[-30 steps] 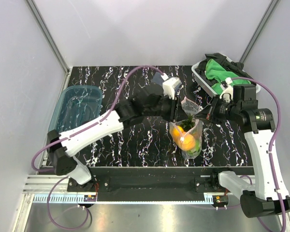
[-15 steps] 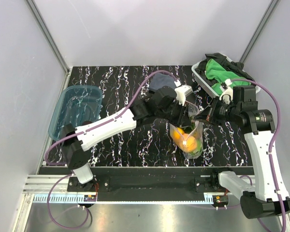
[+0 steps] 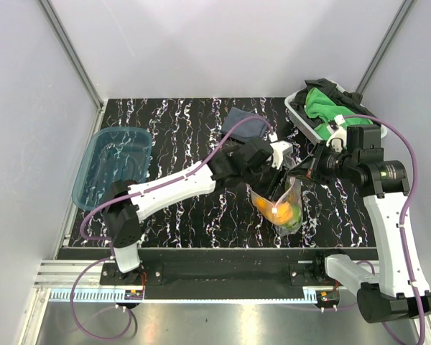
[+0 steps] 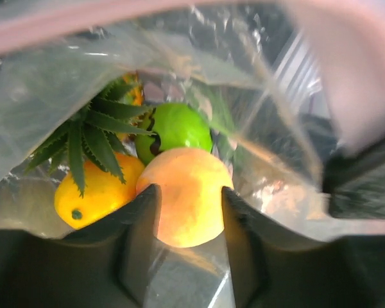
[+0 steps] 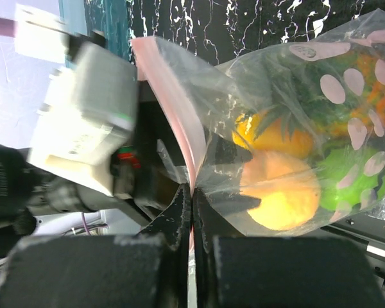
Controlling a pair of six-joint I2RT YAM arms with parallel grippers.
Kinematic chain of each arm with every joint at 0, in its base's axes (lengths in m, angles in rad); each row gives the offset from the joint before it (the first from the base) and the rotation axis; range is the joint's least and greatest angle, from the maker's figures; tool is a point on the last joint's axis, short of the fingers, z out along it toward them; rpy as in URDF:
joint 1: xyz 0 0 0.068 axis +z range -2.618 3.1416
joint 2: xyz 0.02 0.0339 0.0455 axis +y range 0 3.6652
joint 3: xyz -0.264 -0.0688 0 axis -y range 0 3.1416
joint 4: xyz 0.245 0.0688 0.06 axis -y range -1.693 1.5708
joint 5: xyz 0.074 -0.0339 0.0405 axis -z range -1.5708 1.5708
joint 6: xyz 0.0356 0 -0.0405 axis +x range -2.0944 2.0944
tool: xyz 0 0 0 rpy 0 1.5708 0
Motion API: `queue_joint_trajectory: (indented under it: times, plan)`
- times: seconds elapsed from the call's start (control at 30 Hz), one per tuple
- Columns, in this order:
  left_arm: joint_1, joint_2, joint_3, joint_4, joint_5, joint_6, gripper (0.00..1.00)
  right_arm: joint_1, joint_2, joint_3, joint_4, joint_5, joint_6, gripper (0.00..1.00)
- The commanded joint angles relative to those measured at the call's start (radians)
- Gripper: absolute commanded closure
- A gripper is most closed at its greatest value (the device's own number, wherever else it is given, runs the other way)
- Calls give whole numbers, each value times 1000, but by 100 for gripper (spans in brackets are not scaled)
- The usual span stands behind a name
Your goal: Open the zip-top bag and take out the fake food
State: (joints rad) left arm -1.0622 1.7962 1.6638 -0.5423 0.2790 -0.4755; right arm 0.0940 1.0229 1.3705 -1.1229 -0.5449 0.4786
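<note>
1. The zip-top bag (image 3: 281, 208) hangs from the right fingers (image 5: 192, 200). They are closed tight on its rim, just beside the pink zip strip (image 5: 169, 96). From there the bag slopes down toward the near edge of the counter (image 3: 187, 212).
2. The fake food (image 3: 276, 210) lies bunched in the bag's lower end, below the right fingers.
3. The left fingers (image 4: 188, 192) reach in through the bag's open mouth and stand spread apart. A peach-orange piece (image 4: 186, 205) sits between their tips, though a firm pinch cannot be made out. A green ball (image 4: 176, 128) lies just beyond the tips. A yellow piece (image 4: 93, 196) and a spiky leafy piece (image 4: 90, 138) lie off to one side.
4. A dark cloth (image 3: 244, 122) lies beyond the left fingers. A basket of green cloths (image 3: 323, 108) sits behind the right fingers. A blue tub (image 3: 111, 165) stands well apart from both.
</note>
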Motion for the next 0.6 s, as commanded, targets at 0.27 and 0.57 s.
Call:
queue_joint_trajectory:
  times: [0.27, 0.57]
  plan:
    - [-30, 12, -41, -19, -27, 34, 22, 7, 3, 38, 25, -47, 6, 100]
    - [-62, 52, -82, -19, -107, 52, 18, 9, -38, -5, 23, -47, 21, 100]
